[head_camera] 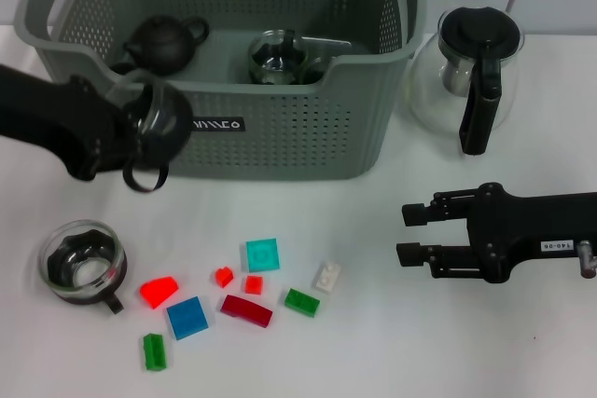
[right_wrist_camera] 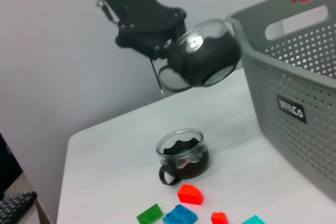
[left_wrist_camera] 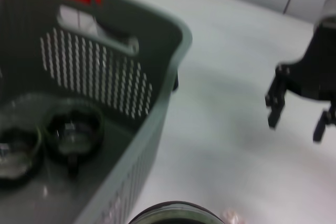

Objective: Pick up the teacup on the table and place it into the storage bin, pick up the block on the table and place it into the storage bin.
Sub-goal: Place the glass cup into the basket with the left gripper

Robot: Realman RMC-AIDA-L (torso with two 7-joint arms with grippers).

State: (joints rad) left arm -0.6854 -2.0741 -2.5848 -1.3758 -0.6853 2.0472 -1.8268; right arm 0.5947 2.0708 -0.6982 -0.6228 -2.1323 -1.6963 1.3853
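My left gripper [head_camera: 129, 134] is shut on a glass teacup [head_camera: 157, 124] with a dark insert and holds it in the air, tipped on its side, just in front of the left front wall of the grey storage bin [head_camera: 280, 128]. The right wrist view shows that teacup [right_wrist_camera: 206, 59] raised above the table beside the bin [right_wrist_camera: 294, 103]. A second teacup [head_camera: 82, 264] stands on the table at the front left. Several small blocks lie near the front, among them a teal block [head_camera: 262, 254] and a blue block [head_camera: 187, 317]. My right gripper [head_camera: 412, 233] rests open at the right.
Inside the bin sit a black teapot [head_camera: 163, 42] and a glass cup [head_camera: 277, 57]. A glass teapot with a black handle [head_camera: 471, 72] stands right of the bin. Red [head_camera: 159, 291], green [head_camera: 301, 301] and white [head_camera: 326, 275] blocks are scattered at the front.
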